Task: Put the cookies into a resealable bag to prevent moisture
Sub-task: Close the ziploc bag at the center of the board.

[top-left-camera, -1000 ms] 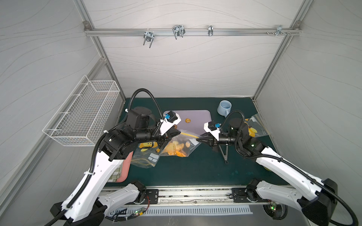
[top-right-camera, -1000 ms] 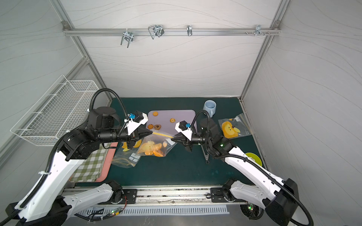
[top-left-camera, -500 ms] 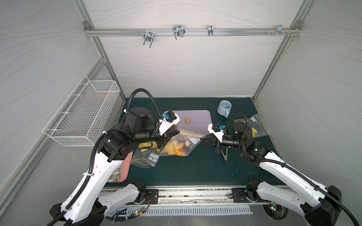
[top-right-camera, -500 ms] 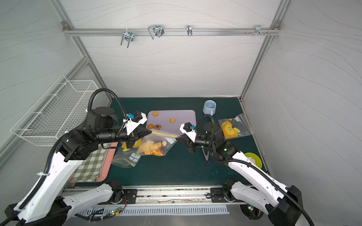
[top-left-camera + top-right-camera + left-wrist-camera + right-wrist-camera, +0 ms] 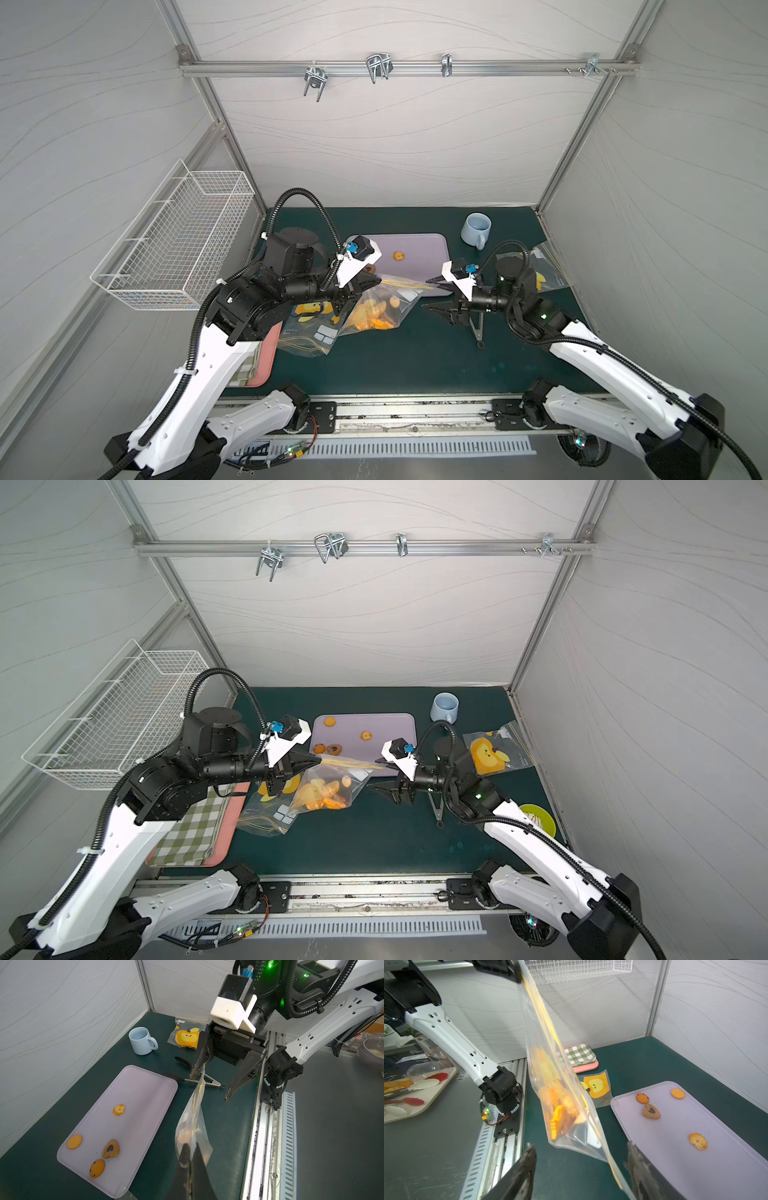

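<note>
The left gripper (image 5: 314, 762), jaws clamped on one top corner, holds up the resealable bag (image 5: 357, 779). Most cookies (image 5: 322, 796) are heaped inside and four lie on the lavender tray (image 5: 395, 729). The right gripper (image 5: 380, 777) has its jaws spread, gripping nothing. The slack mouth could sag and spill cookies onto the desk (image 5: 374, 833).

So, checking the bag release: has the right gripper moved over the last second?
Yes. In a top view the right gripper has backed slightly away from the lilac tray, toward the tongs, jaws now open.
</note>
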Robot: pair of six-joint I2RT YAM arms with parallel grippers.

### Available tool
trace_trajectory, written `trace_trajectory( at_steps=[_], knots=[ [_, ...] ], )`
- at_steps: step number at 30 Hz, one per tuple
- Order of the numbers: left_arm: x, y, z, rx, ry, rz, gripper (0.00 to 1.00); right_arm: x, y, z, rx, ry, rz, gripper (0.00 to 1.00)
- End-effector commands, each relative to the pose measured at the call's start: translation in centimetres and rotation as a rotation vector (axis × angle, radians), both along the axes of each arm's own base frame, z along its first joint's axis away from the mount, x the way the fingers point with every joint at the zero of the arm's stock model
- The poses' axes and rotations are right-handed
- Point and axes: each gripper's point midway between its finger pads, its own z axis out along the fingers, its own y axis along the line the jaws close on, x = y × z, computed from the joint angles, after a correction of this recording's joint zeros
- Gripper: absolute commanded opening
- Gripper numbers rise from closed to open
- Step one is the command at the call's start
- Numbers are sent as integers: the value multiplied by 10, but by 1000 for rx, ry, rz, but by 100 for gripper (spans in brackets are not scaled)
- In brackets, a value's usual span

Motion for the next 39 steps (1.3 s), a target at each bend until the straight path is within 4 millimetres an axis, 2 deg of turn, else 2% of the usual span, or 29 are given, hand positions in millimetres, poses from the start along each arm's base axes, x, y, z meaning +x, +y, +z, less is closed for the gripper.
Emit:
trace_trajectory(
  at_steps=[1, 5, 10, 16, 21, 23, 24, 27, 31, 35, 39],
  knots=[
    [-3, -3, 22, -45, -64, -34, 0, -6, 7, 26, 50, -34, 78, 64],
    [-2, -6, 20, -46, -55, -40, 0, -11, 16, 40, 69, -40, 141, 52],
    [-1, -6, 19, -48, -52, -39, 0, -14, 24, 45, 67, -37, 168, 29],
    [0, -5, 16, -42, -52, -29, 0, -16, 24, 46, 69, -46, 157, 0],
    [1, -6, 15, -44, -49, -31, 0, -17, 21, 43, 59, -40, 141, 0],
    [0, -7, 16, -49, -47, -38, 0, -17, 21, 43, 57, -72, 148, 38],
    [-1, -8, 15, -51, -43, -43, 0, -17, 22, 44, 58, -73, 153, 46],
    [-1, -9, 15, -57, -38, -49, 0, -20, 29, 45, 52, -72, 177, 52],
    [-1, -10, 16, -60, -37, -53, 0, -21, 41, 45, 38, -81, 202, 52],
    [-1, -11, 15, -61, -33, -55, 0, -23, 50, 48, 32, -108, 208, 43],
    [-2, -10, 16, -63, -37, -56, 0, -25, 52, 46, 17, -147, 189, 40]
  ],
)
